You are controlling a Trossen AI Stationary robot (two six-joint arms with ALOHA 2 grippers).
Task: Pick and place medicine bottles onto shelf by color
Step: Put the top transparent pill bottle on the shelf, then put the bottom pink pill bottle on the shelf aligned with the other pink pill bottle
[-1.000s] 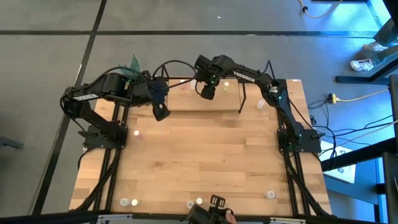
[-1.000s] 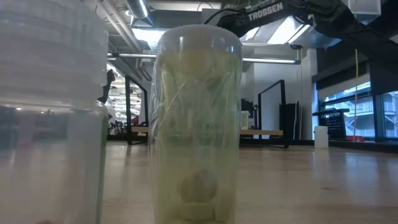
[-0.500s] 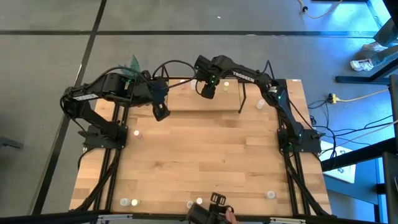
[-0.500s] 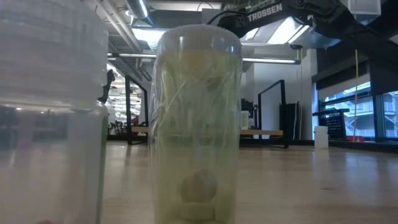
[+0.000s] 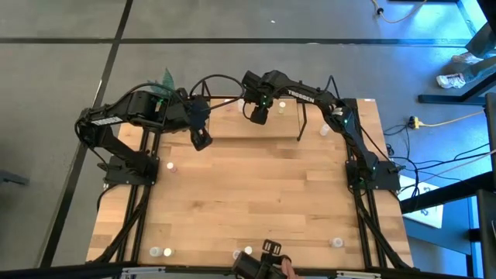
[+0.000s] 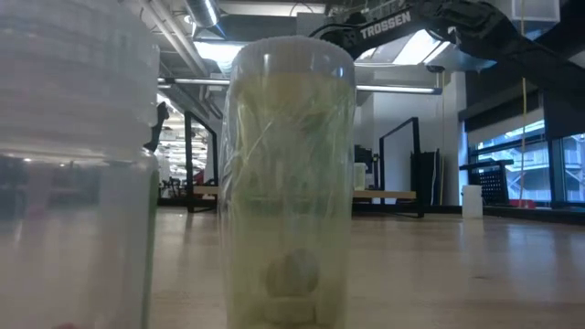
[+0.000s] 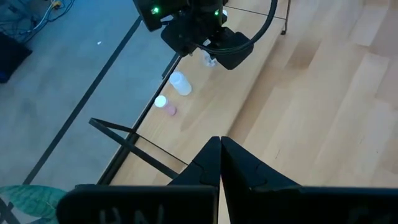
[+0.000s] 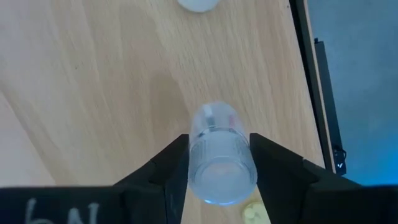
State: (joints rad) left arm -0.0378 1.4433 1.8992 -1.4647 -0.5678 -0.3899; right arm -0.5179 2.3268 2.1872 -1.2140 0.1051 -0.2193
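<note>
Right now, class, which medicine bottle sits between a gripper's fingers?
The clear bottle between the right gripper fingers, over the shelf; the others stand apart from both grippers.

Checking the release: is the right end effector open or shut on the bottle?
Cannot tell: in the right wrist view the right end effector flanks the bottle closely, contact unclear.

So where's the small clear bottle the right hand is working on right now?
The small clear plastic bottle sits between the fingers of the right hand, which is over the low light-wood shelf at the table's far edge in the high view.
</note>
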